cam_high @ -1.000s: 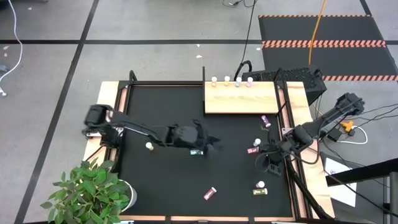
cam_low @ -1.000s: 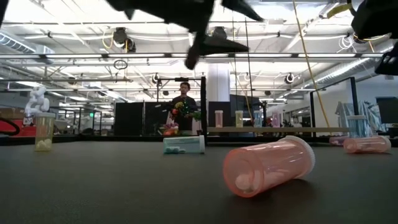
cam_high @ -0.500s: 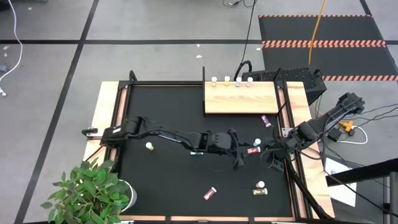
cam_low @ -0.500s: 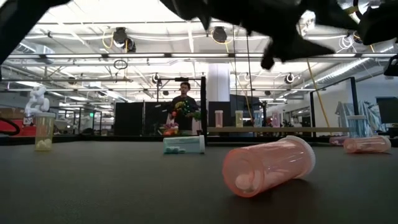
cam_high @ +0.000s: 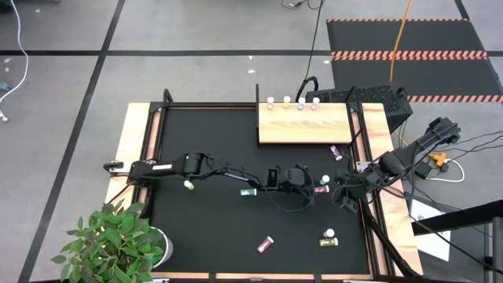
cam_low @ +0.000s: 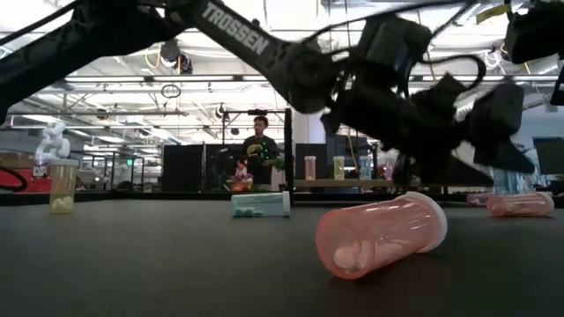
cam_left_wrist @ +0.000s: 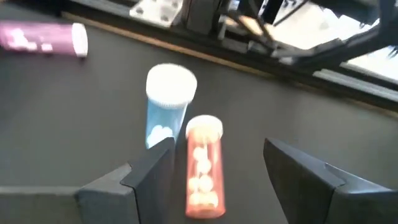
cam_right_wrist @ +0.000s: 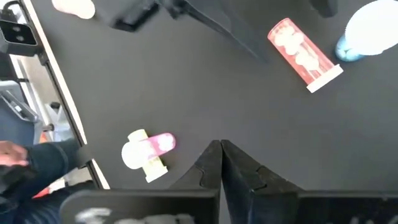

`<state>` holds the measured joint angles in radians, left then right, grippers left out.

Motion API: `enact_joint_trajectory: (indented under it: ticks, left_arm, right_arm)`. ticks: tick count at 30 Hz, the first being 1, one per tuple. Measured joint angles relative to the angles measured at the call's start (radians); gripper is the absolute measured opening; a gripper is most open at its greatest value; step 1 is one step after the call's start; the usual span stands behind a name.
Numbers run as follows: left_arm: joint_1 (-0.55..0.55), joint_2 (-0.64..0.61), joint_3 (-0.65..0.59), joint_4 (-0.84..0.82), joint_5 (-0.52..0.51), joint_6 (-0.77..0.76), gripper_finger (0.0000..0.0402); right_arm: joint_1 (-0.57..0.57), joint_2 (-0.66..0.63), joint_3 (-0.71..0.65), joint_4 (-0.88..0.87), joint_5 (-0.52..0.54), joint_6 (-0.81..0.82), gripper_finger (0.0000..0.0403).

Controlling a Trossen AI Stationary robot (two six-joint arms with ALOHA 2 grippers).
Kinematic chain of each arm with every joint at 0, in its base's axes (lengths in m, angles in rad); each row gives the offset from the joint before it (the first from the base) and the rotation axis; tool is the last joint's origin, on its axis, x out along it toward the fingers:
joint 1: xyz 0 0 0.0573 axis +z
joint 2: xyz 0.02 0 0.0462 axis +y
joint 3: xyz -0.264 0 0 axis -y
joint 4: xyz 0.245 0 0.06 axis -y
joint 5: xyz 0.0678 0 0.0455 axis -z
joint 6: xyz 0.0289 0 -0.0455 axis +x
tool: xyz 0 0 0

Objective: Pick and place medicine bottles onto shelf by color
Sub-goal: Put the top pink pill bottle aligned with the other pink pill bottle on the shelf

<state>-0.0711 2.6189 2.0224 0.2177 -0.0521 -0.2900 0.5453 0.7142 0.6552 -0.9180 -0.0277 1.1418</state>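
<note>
The desk [cam_high: 137,126] carried a black mat [cam_high: 204,141] edged by a pale wooden frame, and stood on a grey floor crossed by dark lines. A potted plant [cam_high: 118,244] sat at one near corner. Beyond the desk, the low view showed a large hall with ceiling lights and a person [cam_low: 261,151] standing far back. White letters on the left arm read "TROSSEN" [cam_low: 234,28].

The shelf [cam_high: 303,126] lay at the mat's far edge with four bottles [cam_high: 292,102] along its back. Other bottles were scattered over the mat.

The left tool [cam_left_wrist: 217,180] hung with its fingers spread either side of a lying pink bottle [cam_left_wrist: 203,175], not pinching it; an upright blue bottle [cam_left_wrist: 166,102] stood just beside. The right tool [cam_right_wrist: 221,165] waited near the mat's right edge, fingers pressed together, holding nothing.
</note>
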Motion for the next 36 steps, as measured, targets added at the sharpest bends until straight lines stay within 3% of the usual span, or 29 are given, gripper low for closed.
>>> enact_joint_trajectory:
  ticks: [13, 23, 36]
  left_arm:
    - [-0.002, 0.015, -0.021, -0.061, 0.004, 0.019, 0.0239]
    - [0.000, 0.014, -0.021, -0.061, -0.003, 0.089, 0.0156]
    - [0.001, 0.014, -0.022, -0.063, 0.000, 0.107, 0.0097]
  right_arm:
    - [0.000, -0.009, 0.000, 0.000, 0.000, 0.024, 0.0000]
    - [0.000, -0.009, 0.000, 0.000, 0.000, 0.050, 0.0000]
    - [0.000, -0.009, 0.000, 0.008, -0.003, 0.050, 0.0000]
